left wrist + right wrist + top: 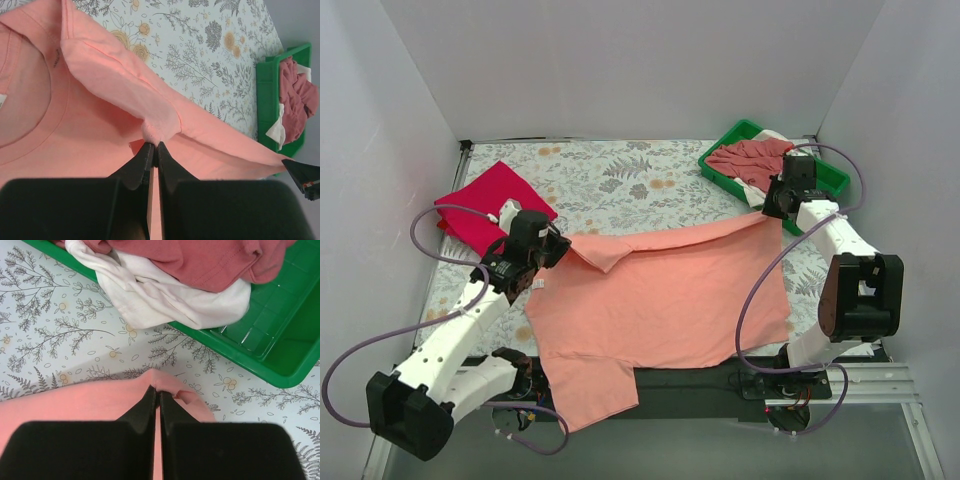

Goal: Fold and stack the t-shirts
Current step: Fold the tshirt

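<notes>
A salmon-pink t-shirt (660, 300) lies spread across the middle of the table, one sleeve hanging over the near edge. My left gripper (560, 247) is shut on a pinch of its cloth near the left sleeve (152, 131). My right gripper (769, 208) is shut on its far right corner (162, 382). A crimson-red t-shirt (490, 205) lies folded at the far left. A dusty rose-red t-shirt (750, 158) and a white one (165, 302) lie crumpled in the green tray (830, 178).
The green tray stands at the back right, right behind my right gripper, its rim (235, 355) close to the fingers. The floral tablecloth (630, 180) shows behind the pink shirt. White walls enclose the table on three sides.
</notes>
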### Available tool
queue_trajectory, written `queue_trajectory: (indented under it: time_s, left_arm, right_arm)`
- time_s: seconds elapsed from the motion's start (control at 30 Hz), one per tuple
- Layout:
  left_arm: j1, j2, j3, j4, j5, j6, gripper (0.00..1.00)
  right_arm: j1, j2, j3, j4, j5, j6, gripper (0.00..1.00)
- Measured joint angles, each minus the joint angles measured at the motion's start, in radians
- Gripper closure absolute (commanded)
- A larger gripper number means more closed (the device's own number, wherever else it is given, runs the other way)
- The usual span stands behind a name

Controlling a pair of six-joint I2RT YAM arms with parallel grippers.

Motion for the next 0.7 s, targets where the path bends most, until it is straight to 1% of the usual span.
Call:
queue_trajectory:
  time_s: [0.27, 0.7]
  left_arm:
    - [-0.006, -0.140, -0.032, -0.056, 0.048, -0.056, 1.00]
    - [-0.009, -0.258, -0.104, -0.121, 0.098, -0.098, 1.00]
  right_arm:
    - [0.000, -0.050, 0.000, -0.029, -0.001, -0.010, 0.99]
    - [0.000, -0.053, -0.001, -0.042, -0.007, -0.025, 0.99]
